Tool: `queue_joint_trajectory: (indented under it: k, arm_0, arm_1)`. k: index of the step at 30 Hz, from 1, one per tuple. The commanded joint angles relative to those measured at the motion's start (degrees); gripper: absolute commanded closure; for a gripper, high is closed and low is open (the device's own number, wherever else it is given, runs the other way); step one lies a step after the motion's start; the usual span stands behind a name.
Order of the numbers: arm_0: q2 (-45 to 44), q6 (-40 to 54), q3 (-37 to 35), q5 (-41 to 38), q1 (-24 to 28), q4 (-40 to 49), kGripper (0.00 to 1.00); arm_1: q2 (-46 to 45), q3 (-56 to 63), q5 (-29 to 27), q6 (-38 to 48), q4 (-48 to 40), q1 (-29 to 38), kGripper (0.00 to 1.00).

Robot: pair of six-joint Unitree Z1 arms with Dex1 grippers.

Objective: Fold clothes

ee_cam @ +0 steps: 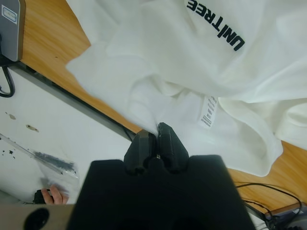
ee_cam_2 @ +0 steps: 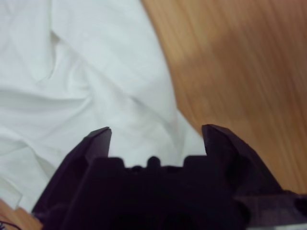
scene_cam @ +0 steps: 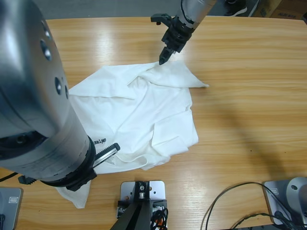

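Note:
A white shirt (scene_cam: 144, 110) lies crumpled in the middle of the wooden table, with black chest lettering (ee_cam: 216, 24) and a small label (ee_cam: 208, 112). Its near corner (scene_cam: 76, 196) reaches the table's front edge. My left gripper (ee_cam: 152, 139) is shut on the shirt's hem there. In the high view it is mostly hidden under the big silver arm (scene_cam: 33, 96). My right gripper (scene_cam: 163, 58) comes down from the top. It hangs open (ee_cam_2: 156, 132) just over the shirt's far edge, with white cloth (ee_cam_2: 96, 96) beneath its jaws.
Bare wood (scene_cam: 249, 96) stretches right of the shirt. Black cables (scene_cam: 230, 206) lie at the front right corner. Beyond the table's front edge (ee_cam: 96, 112) in the left wrist view is a pale floor, with a person's hand (ee_cam: 50, 195) low down.

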Motion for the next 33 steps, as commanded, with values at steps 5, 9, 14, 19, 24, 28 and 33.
queue_joint_trajectory:
  k: [5, 9, 14, 19, 24, 28, 33]
  arm_0:
    - [-1.72, -0.48, 3.23, -1.37, -0.92, 2.67, 1.000]
    - [-1.90, -0.48, 3.37, -1.32, -0.92, 2.37, 1.000]
    - [-2.23, -0.57, 3.76, -1.28, -0.92, 2.28, 1.000]
    - [-2.74, -0.71, 4.23, -1.30, -0.92, 2.28, 1.000]
    - [-2.95, -0.83, 4.41, -1.20, -0.92, 2.05, 1.000]
    - [-3.99, -0.09, 3.60, 0.82, -0.92, 2.16, 1.000]
    - [-4.89, 0.35, 3.58, 1.56, -1.08, 2.28, 1.000]
  arm_1:
    - [9.40, -6.92, -1.40, -1.10, 5.51, -1.60, 0.266]
    - [9.12, -6.92, -1.24, -1.60, 7.11, -1.09, 0.383]
    - [10.12, -6.93, -5.42, -2.21, 7.55, 1.28, 0.809]
    - [10.91, -8.57, -6.69, -1.10, 8.11, 1.81, 1.000]
    - [9.93, -11.49, -2.49, -0.88, 11.21, 0.79, 1.000]
    - [6.36, -14.21, -1.26, 1.39, 12.47, -1.50, 1.000]
    - [4.21, -14.65, -0.04, 2.71, 14.32, -5.17, 1.000]
